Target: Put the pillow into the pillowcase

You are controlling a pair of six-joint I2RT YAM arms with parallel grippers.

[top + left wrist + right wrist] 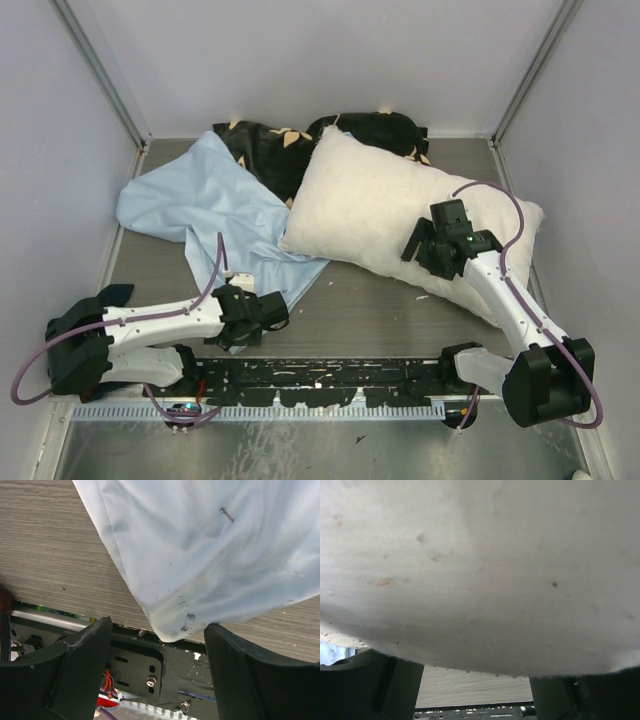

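Observation:
The cream pillow lies at the centre right of the table, its left corner resting on the light blue pillowcase, which is spread wrinkled at the left. My left gripper is low at the pillowcase's near corner. In the left wrist view that corner hangs between the wide-apart fingers, and the gripper is open. My right gripper is on the pillow's near right part. It stands open, with the pillow lying across its fingertips.
A black cloth with tan flower motifs is bunched at the back, partly under the pillow and pillowcase. Grey walls close in the left, right and back. The black mounting rail runs along the near edge of the wooden table.

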